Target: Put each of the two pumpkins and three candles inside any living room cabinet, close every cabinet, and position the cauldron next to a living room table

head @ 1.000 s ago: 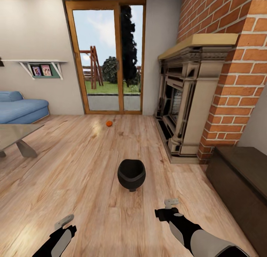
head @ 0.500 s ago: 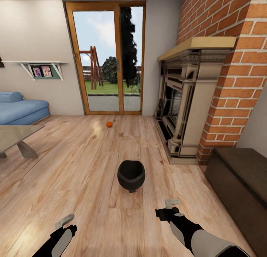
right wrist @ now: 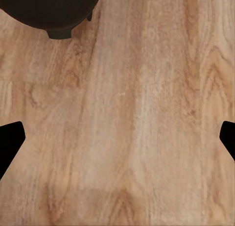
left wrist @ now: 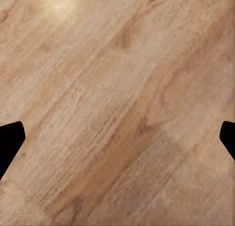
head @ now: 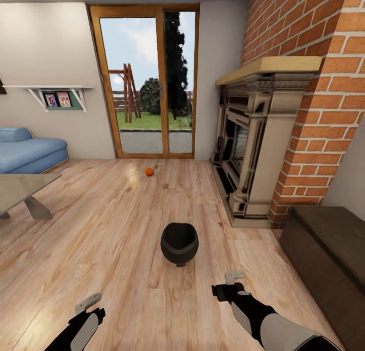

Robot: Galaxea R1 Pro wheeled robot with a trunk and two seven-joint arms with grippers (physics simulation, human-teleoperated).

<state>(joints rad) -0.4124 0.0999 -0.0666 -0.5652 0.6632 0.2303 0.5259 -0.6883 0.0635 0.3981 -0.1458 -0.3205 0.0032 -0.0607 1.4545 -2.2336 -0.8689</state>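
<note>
The black cauldron (head: 179, 243) stands upright on the wood floor in the middle of the head view, and its underside also shows in the right wrist view (right wrist: 49, 10). One orange pumpkin (head: 149, 172) lies on the floor farther off, near the glass door. The dark-brown cabinet (head: 324, 244) runs along the right wall with its fronts shut. My right gripper (head: 231, 281) hangs open just short of the cauldron and to its right, with nothing between its fingers (right wrist: 10, 142). My left gripper (head: 87, 304) is open low on the left, over bare floor (left wrist: 117, 113). No candles are in view.
A grey low table (head: 23, 186) stands at the left, with a blue sofa (head: 28, 150) behind it. The carved fireplace (head: 251, 143) and brick chimney (head: 324, 87) take up the right. A glass patio door (head: 147, 82) closes the far wall. A wall shelf (head: 56, 95) holds photos.
The room has shifted slightly downward, so the camera moved. The cauldron and the pumpkin have shifted with it, while both arms keep their places in view.
</note>
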